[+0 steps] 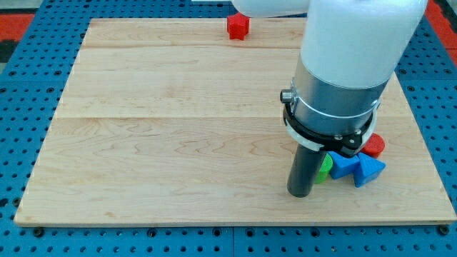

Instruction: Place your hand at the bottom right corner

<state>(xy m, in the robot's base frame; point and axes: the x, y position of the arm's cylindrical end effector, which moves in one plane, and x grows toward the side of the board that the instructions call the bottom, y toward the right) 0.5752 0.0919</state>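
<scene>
down near the view's bottom, my tip [300,193] sits on the wooden board [178,143], right of centre and a bit short of the board's bottom right corner. it's the blunt end of a straight dark rod, no jaws or anything on it, so it's not gripping a thing, just resting on the wood with nothing clamped.

just to the view's right of the rod there's a little cluster of blocks. closest is a green block [325,167], mostly hidden behind the rod so i can't make out its shape; it looks like it's touching the rod or very nearly. next over are two blue blocks, one chunky blue block [344,164] and a blue triangular block [369,171] pressed against it. behind those, a red round block [374,146] peeks out from under the arm's collar.

going up from the rod, there's a metal clamp ring with a black bracket, then a grey cylinder, then the big white arm body [357,36] filling the view's top right.

way off at the view's top edge sits a lone red block [238,26], looks kinda hexagonal, well apart from everything else.

board's pale wood with plank seams, lying on a blue pegboard table [28,86].
</scene>
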